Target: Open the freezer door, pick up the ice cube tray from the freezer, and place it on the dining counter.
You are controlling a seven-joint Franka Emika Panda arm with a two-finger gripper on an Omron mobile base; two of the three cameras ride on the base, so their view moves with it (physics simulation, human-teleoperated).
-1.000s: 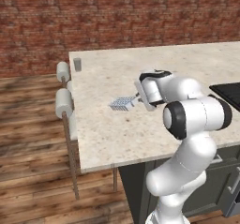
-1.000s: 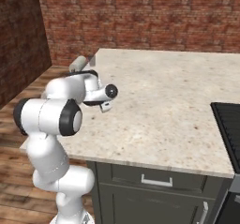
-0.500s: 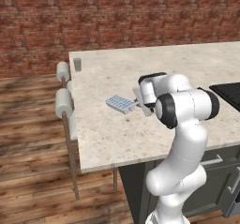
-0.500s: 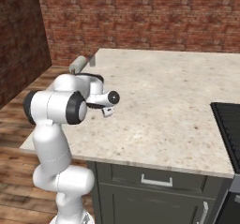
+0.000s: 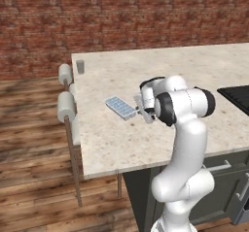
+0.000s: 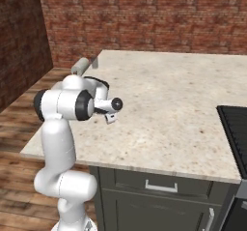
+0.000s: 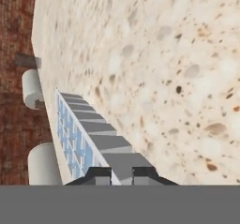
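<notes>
Where the left base view is looking across the dining counter (image 5: 194, 75), the ice cube tray (image 5: 120, 107) is lying flat on the stone top, toward the counter's left edge and well back from its near edge. The gripper (image 5: 141, 110) is sitting at the tray's right end, holding it; the arm is bending over from the near right. A small grey cup (image 5: 80, 67) is standing at the far left corner of the slab, and two pale-cushioned stools (image 5: 65, 107) are lining the left side.

Seen from the right base view, the arm is reaching over the counter's left portion, and the hand's small pale block (image 6: 110, 118) is hanging just above the stone. The tray itself is hidden behind the arm. A dark cooktop (image 6: 236, 128) is sitting at the right edge.

Looking along the hand, the hand view is showing the tray (image 7: 82, 134) running away from the two dark fingertips (image 7: 100, 174). The fingertips are standing close together at the tray's near end, still holding it. Two stool cushions (image 7: 32, 88) are lying beyond the counter's edge.
</notes>
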